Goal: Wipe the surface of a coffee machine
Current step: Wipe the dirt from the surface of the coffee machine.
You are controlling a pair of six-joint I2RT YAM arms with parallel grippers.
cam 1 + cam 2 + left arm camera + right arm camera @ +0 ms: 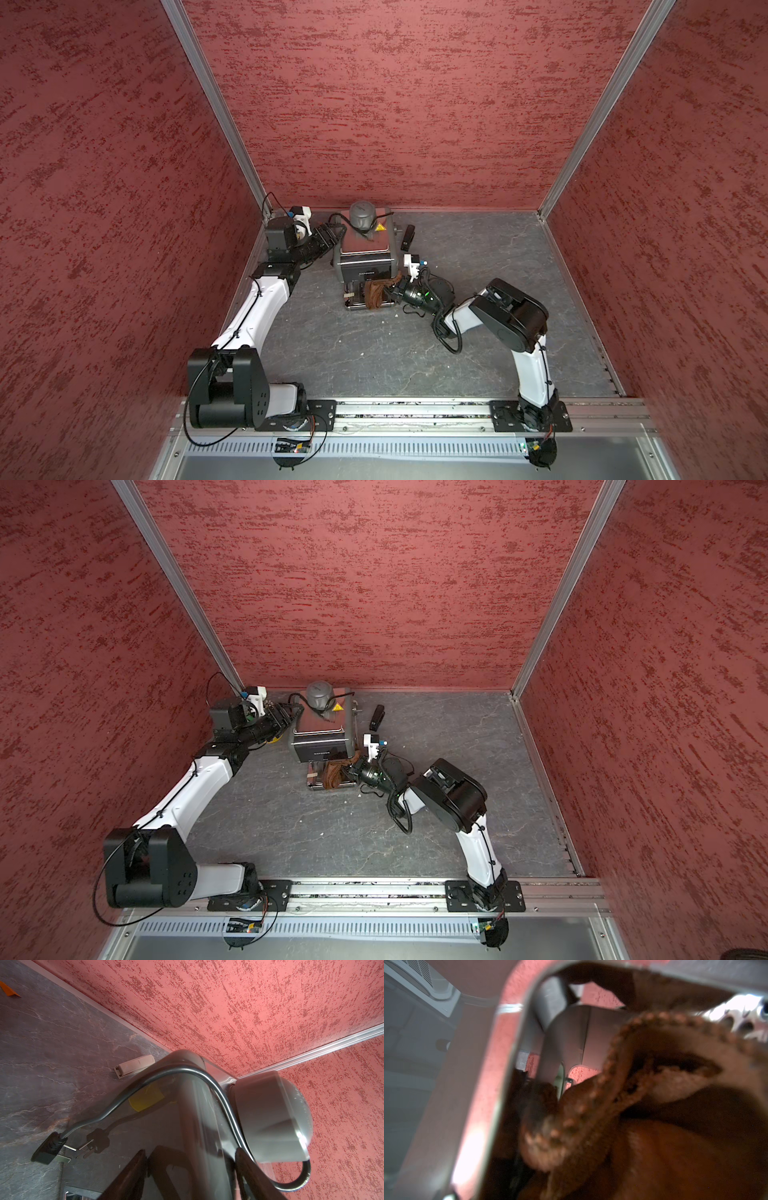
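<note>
Now the coffee machine [365,253] is seen standing at the back of the grey stone-look tabletop [374,357], close to the rear wall, with its grey domed cap [362,214] and yellow warning sticker [379,227] on top. A brown cloth [376,296] is clamped in the right gripper [392,291] and pressed against the machine's front, just above the steel drip tray [354,306]. The left gripper [329,235] is set at the machine's upper left edge, jaws parted, with one finger [247,1169] laid beside the black cord [187,1071] (whether the body is actually squeezed cannot be told). A black stapler [408,237] is spotted just beside the machine.
</note>
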